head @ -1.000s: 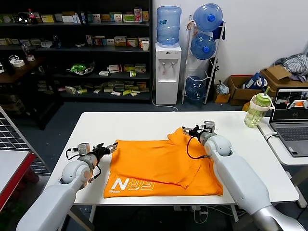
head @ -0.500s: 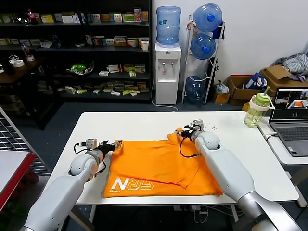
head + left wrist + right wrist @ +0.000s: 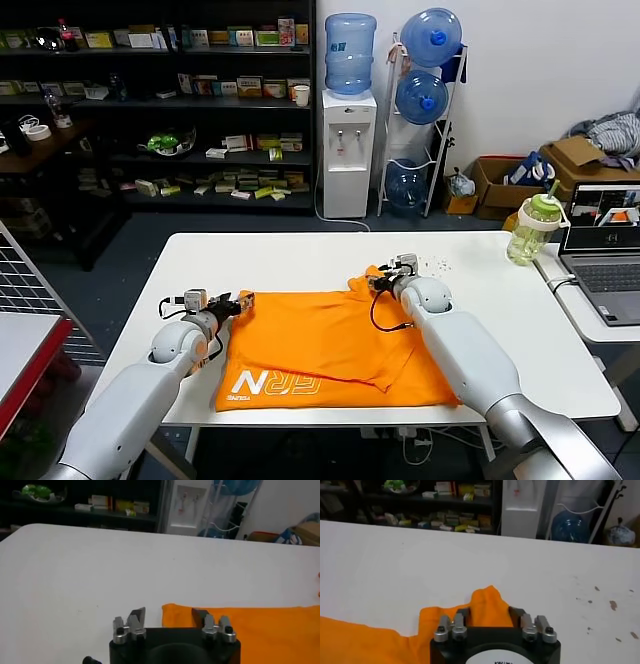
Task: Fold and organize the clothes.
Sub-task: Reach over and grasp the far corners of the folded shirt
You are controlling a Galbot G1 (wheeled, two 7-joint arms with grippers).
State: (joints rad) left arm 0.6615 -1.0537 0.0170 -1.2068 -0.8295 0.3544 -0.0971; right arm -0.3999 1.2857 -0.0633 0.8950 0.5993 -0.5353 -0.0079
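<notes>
both grippers straddle far corners of the bright orange cotton t-shirt (image 3: 330, 345) for a fold: left gripper (image 3: 167, 616) and right gripper (image 3: 489, 614) fingers apart around cloth, not clamped.

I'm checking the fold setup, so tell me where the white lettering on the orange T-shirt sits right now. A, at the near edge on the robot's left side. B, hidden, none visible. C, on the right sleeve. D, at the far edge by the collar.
A: in the head view the white lettering lies along the near edge of the orange T-shirt, on the robot's left side.
</notes>
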